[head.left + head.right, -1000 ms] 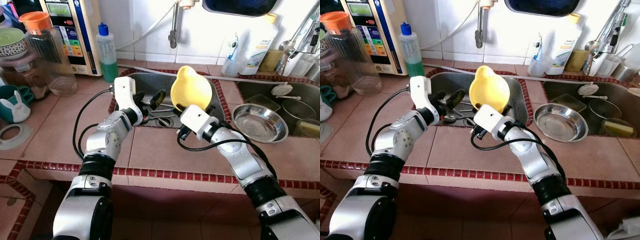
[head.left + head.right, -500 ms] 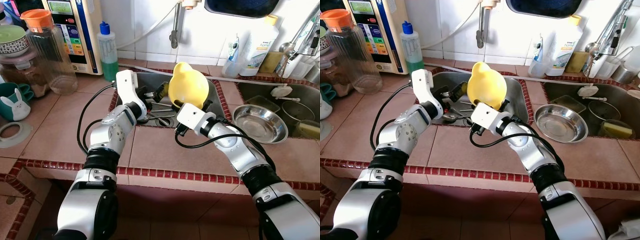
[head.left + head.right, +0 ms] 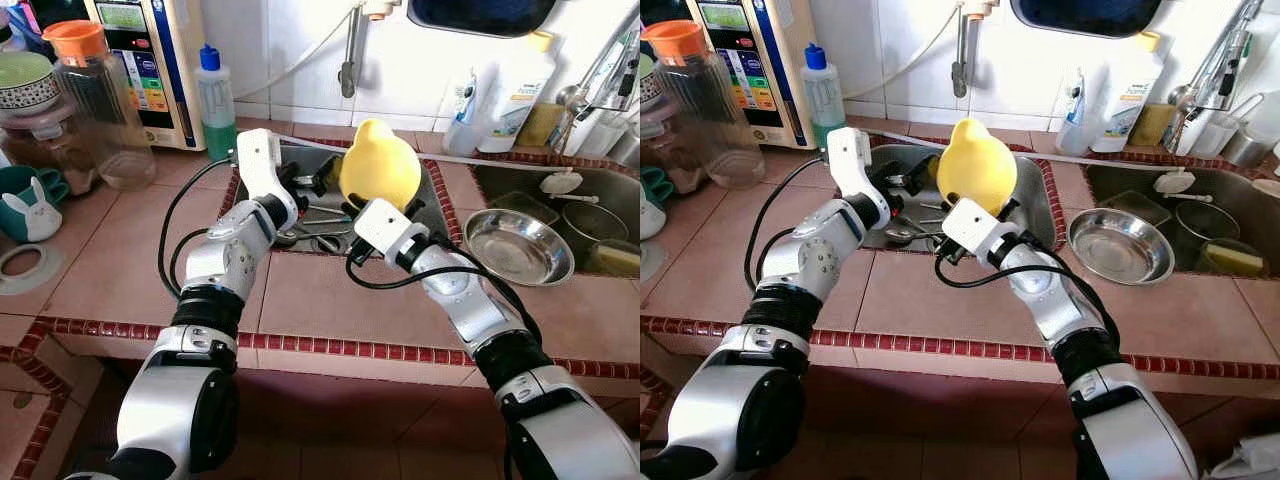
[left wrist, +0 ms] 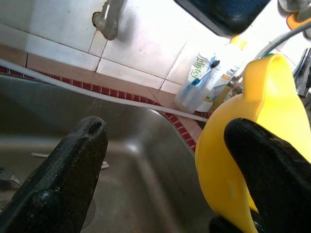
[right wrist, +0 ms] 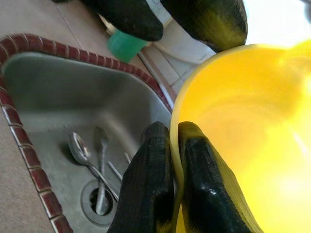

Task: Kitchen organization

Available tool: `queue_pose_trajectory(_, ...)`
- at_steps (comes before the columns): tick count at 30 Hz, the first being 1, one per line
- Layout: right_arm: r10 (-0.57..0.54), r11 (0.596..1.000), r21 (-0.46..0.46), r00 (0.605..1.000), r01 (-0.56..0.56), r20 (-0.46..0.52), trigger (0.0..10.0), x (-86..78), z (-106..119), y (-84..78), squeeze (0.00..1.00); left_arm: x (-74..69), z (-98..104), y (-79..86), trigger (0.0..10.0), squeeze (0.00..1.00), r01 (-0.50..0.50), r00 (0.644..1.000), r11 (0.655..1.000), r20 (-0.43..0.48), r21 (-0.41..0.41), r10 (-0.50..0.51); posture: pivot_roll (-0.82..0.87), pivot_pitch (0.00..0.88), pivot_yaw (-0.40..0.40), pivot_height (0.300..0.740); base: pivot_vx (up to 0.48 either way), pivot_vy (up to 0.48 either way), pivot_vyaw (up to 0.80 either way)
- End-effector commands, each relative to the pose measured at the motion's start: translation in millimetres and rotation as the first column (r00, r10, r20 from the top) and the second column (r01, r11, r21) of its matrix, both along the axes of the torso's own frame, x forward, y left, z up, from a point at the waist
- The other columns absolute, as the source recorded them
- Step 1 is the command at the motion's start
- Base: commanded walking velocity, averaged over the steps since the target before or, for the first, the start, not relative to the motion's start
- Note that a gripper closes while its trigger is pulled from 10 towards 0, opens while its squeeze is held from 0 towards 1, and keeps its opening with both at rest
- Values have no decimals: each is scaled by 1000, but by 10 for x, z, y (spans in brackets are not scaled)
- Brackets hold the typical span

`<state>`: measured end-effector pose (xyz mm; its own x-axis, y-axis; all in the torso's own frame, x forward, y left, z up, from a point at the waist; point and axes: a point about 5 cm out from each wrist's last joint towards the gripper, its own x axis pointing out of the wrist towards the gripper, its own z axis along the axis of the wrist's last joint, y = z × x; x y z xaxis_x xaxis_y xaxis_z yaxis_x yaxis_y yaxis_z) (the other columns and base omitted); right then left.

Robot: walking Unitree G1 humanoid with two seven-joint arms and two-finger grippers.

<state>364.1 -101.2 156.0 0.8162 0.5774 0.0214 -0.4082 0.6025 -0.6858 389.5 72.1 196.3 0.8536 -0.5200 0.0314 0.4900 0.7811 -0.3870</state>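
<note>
The right gripper pinches the rim of a yellow jug, one finger inside the wall and one outside, and holds it up over the left-hand sink. The jug's spout points up and away from the robot.

The left gripper sits just beside the jug on its left, fingers spread wide. One black fingertip lies against the jug's outer wall, the other stands apart over the basin, so nothing is clamped between them.

Below both grippers, on the sink floor near the drain, lie spoons and other cutlery. Beyond the left gripper, on the tiled counter, stands a clear bottle with green liquid and a blue cap. Next to it is a white appliance with a display and coloured buttons, its lettering too small to read.

Beyond the right gripper stands a white bottle whose label shows the word "home". To that gripper's right, a steel bowl rests at the edge of the second sink.
</note>
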Motion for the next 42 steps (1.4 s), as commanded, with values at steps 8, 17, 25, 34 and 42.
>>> queue_pose_trajectory(8,-131,985,-104,990,136,50,0,161,106,-144,0,-44,27,-183,10000,0,88,996,993,24,76,-90,107,0,6,740,0,0,0)
queue_pose_trajectory(17,-115,991,-58,992,119,58,0,164,152,-86,0,-43,9,-212,10000,0,85,996,993,24,87,-87,105,0,11,740,0,0,0)
queue_pose_trajectory(25,91,996,13,995,-92,28,0,-16,128,250,0,-65,-46,-275,10000,0,108,994,990,11,95,-109,104,0,18,740,0,0,0)
queue_pose_trajectory(34,124,992,-17,992,-123,10,0,-146,48,182,0,-47,-103,-191,10000,0,69,997,989,11,130,-71,105,0,15,740,0,0,0)
queue_pose_trajectory(42,72,997,-40,997,-73,-34,0,-256,-78,-24,0,-6,-86,-101,10000,0,22,999,992,24,127,-25,100,0,7,740,0,0,0)
